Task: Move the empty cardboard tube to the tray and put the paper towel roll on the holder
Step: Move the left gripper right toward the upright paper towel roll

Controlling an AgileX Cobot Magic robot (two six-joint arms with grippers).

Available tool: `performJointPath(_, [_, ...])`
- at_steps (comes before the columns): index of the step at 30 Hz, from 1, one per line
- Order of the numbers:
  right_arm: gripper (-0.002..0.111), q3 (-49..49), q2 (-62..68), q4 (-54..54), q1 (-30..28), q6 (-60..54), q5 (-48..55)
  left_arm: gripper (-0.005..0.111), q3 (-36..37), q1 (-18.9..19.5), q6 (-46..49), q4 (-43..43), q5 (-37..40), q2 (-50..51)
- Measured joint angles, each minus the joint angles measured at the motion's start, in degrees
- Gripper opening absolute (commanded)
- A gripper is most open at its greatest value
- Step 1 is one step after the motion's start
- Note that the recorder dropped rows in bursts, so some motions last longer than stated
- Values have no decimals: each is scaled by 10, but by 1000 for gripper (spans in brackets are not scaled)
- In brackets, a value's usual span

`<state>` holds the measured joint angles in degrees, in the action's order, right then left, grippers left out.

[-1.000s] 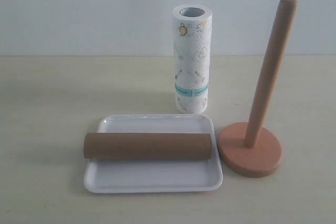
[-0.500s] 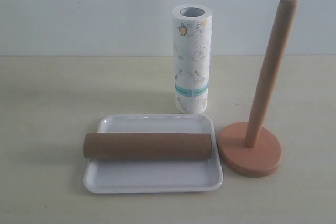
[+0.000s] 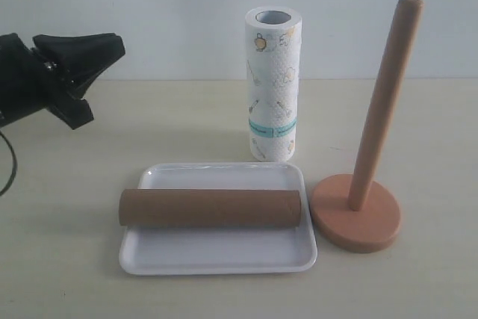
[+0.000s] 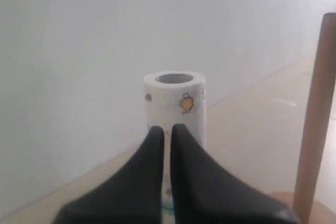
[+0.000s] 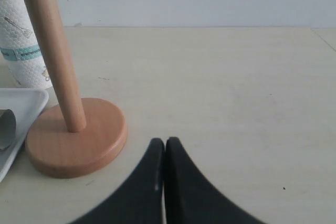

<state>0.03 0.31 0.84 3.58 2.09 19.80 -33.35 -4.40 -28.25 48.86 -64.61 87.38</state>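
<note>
Left gripper (image 3: pixel 112 48) enters far left, clenched, empty, facing paper towel roll (image 3: pixel 273 84): upright behind tray (image 3: pixel 224 259), core up for the bare holder (image 3: pixel 379 106). Cardboard tube (image 3: pixel 209 208) already across tray. Right gripper (image 5: pixel 164 142) clenched too.

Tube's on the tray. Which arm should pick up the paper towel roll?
Left. The left hand faces the paper towel roll head-on with nothing between; from the right hand, the holder likely stands in the way.

The left end effector (image 3: pixel 113 48) is black, with two pointed fingers (image 4: pixel 197 174) and a thin black cable (image 3: pixel 13 163). The right end effector (image 5: pixel 164 144) is black and pointed too.
</note>
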Motion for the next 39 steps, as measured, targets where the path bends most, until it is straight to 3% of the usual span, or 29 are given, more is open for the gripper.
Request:
performJointPath(5, [0,0,0,0,0,0,0,4,-38,-14,-2,19,-40,88])
performJointPath(7, [0,0,0,0,0,0,0,10,-54,-32,-4,22,-40,117])
performJointPath(10, [0,0,0,0,0,0,0,32,-82,-65,-5,26,-44,154])
performJointPath(15, [0,0,0,0,0,0,0,89,-142,-110,-5,29,-46,200])
performJointPath(18, [0,0,0,0,0,0,0,103,-162,-119,-6,30,-46,214])
performJointPath(21, [0,0,0,0,0,0,0,108,-169,-119,-10,27,-46,217])
performJointPath(31, [0,0,0,0,0,0,0,108,-169,-119,-4,6,-48,217])
performJointPath(39, [0,0,0,0,0,0,0,108,-209,-120,3,-22,17,250])
